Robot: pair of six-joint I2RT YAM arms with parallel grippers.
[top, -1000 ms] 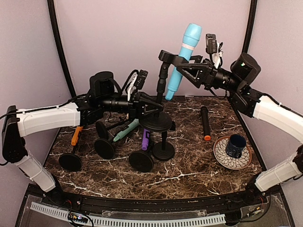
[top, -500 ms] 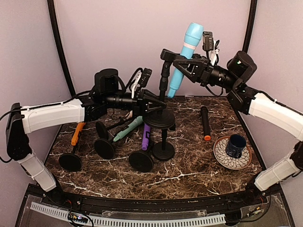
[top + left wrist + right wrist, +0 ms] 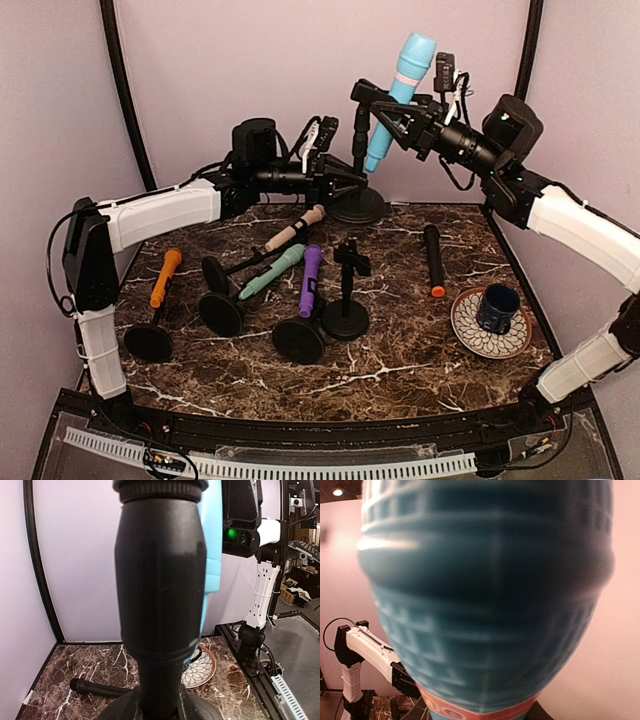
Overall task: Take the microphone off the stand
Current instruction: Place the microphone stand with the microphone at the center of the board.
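Right claw (image 3: 392,112) clamps blue microphone (image 3: 410,62) high at back wall (image 3: 250,70) — stand (image 3: 360,150) beside.

Colours as I read them — microphone (image 3: 405,75): pale blue, white band | stand (image 3: 358,210): black | table (image 3: 420,350): dark brown marble, white veins | cup (image 3: 497,305): navy | saucer (image 3: 468,335): cream, brown scallop pattern.

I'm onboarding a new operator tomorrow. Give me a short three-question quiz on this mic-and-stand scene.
1. True or false: the blue mic is up in the air.
2. The left gripper holds: A the stand, B the purple mic, C the orange mic.
3. Fill in: the cup sits on a ____.

Key: 1 true; 2 A; 3 plate.
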